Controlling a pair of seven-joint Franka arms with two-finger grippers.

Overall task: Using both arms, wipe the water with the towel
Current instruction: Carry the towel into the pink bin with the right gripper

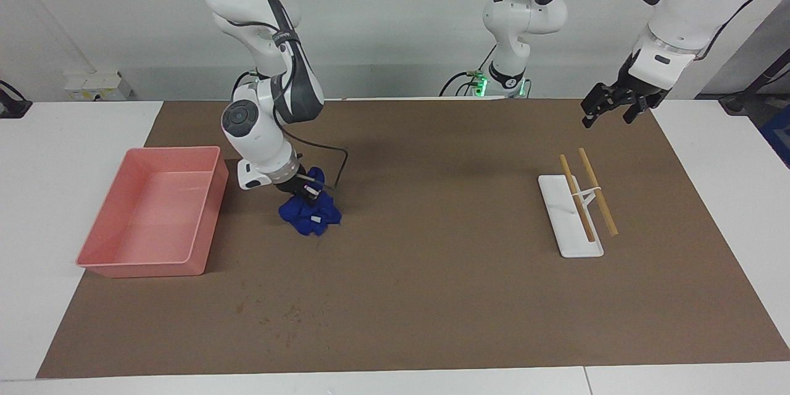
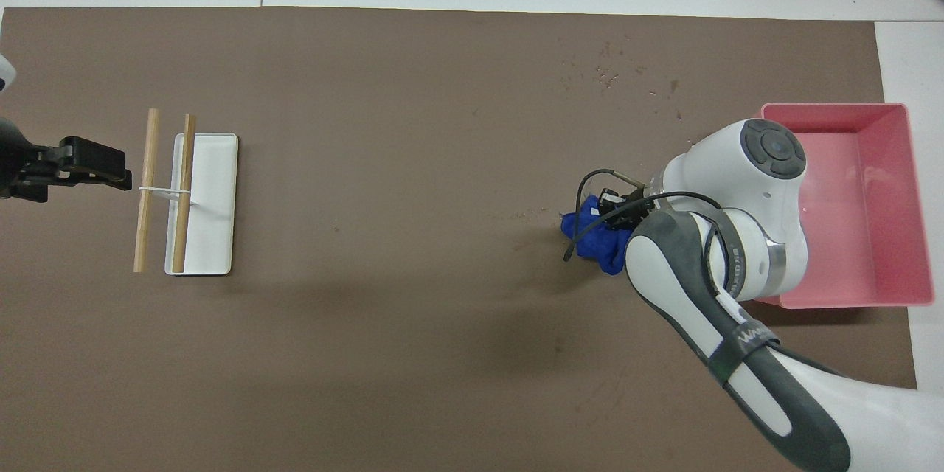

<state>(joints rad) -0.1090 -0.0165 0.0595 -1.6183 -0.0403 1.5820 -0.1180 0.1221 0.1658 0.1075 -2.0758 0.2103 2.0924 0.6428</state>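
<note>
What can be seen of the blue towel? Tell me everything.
The towel is a small royal-blue soft cloth, bunched into a crumpled heap rather than spread flat, with a tiny white label showing on its folds. It is held low over the brown mat beside the pink tray, toward the right arm's end of the table. The right gripper is shut on its top, holding it. A black cable loops just above it. Nothing else touches it.

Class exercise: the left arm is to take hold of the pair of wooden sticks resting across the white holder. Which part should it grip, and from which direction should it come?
Grip the wooden sticks from above, at the ends lying nearer to the robots and overhanging the white holder. There they sit raised, leaving room under them, and the left tool, which is open, already hangs over the mat near those ends. Straddle both sticks, since a white band ties them.
</note>
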